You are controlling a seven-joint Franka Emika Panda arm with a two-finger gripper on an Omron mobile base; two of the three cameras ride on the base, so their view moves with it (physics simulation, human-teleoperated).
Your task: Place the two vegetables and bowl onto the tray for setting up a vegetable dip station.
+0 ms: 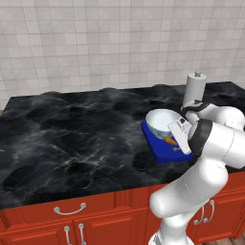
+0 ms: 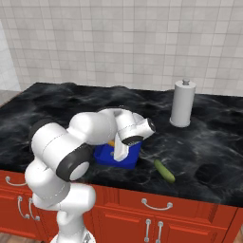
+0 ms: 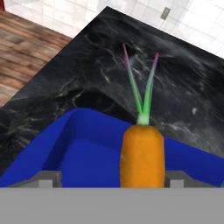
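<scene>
Right up against the hand camera is the carrot (image 3: 142, 155), orange end between the two finger tips (image 3: 176, 178) with gaps either side, so the claw (image 3: 109, 179) looks open, not pinching it. Its green stalks stick out past the tray (image 3: 83, 148) rim over the black worktop (image 3: 183, 100). The tray sits close to the worktop's front edge, with lots of bare marble off to the left in the left base view. That view shows the bowl (image 1: 161, 121) on the tray's far end. The right base view adds the cucumber (image 2: 164, 171) lying on the worktop just right of the tray, near the front edge, and the paper roll (image 2: 182, 103) further back.
</scene>
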